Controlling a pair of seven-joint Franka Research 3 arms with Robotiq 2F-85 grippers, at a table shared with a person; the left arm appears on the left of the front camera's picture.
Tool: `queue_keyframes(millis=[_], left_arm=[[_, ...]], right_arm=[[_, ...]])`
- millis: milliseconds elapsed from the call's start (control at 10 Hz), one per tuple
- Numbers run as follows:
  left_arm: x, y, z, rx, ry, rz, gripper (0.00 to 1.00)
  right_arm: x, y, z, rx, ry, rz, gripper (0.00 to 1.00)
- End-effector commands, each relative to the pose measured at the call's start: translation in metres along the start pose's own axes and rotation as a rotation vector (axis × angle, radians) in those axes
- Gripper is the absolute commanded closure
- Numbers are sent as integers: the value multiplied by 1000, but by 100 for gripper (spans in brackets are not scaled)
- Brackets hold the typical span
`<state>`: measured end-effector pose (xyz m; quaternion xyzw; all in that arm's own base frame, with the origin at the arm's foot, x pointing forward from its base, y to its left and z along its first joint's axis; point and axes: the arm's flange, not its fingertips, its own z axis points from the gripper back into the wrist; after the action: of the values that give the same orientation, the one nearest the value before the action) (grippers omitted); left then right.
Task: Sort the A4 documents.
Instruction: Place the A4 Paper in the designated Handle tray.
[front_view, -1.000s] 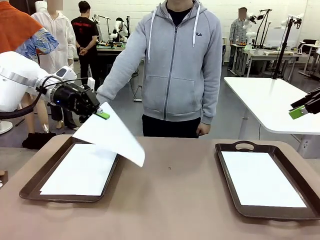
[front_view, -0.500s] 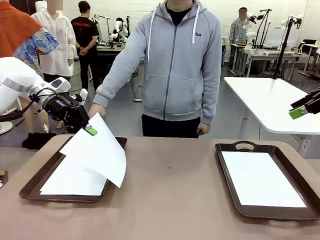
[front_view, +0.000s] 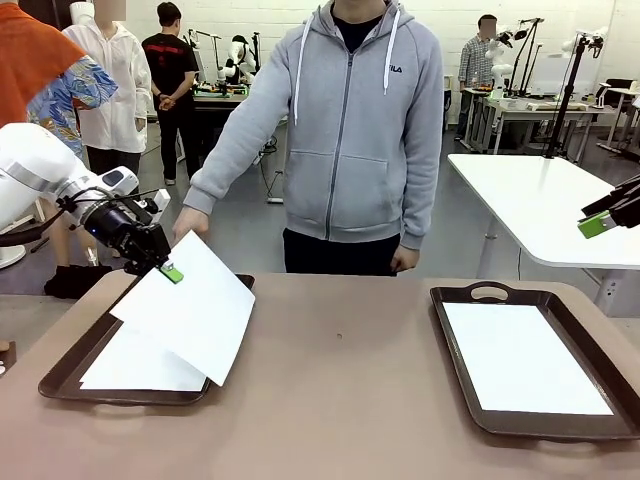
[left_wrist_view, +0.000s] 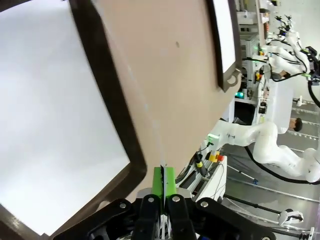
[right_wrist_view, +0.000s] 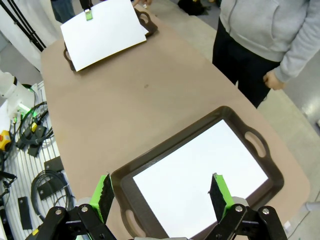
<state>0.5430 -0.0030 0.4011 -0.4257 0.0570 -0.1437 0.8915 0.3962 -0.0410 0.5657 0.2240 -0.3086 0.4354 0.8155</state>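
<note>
My left gripper (front_view: 170, 272) is shut on the left edge of a white A4 document (front_view: 190, 303), holding it tilted low over the left tray (front_view: 66, 370). Another sheet (front_view: 140, 362) lies flat in that tray beneath it. In the left wrist view the pads (left_wrist_view: 163, 181) pinch the sheet's thin edge, with the tray's paper (left_wrist_view: 50, 115) spread below. A white sheet (front_view: 520, 357) lies in the right tray (front_view: 455, 360). My right gripper (front_view: 598, 224) hangs open high at the right edge; its wrist view looks down on that tray's paper (right_wrist_view: 200, 175), with nothing between the fingers.
A person in a grey hoodie (front_view: 340, 140) stands at the table's far side, one hand (front_view: 187, 220) near the left tray's far end. The brown tabletop (front_view: 340, 400) lies bare between the trays. A white table (front_view: 540, 200) stands beyond at the right.
My left gripper has moved left and down with the sheet, bringing it from higher up to low over the tray. The person's hand has lowered with it. The right arm has stayed still.
</note>
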Motion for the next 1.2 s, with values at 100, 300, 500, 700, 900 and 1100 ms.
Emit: queue_keyframes(millis=[100,300,500,700,900,1100], left_arm=[[4,22,15,80,33,67,99],[8,35,10,112,60,105,99],[7,43,4,151,47,140,99],[1,55,3,189,32,188,99],[-9,62,6,216,0,229,99],[-24,59,11,265,-66,269,99]], right_arm=[[0,0,0,5,-4,-2,0],[0,0,0,5,-4,-2,0],[0,0,0,5,-4,-2,0],[0,0,0,5,-4,-2,0],[0,0,0,5,-4,-2,0],[0,0,0,5,-4,-2,0]])
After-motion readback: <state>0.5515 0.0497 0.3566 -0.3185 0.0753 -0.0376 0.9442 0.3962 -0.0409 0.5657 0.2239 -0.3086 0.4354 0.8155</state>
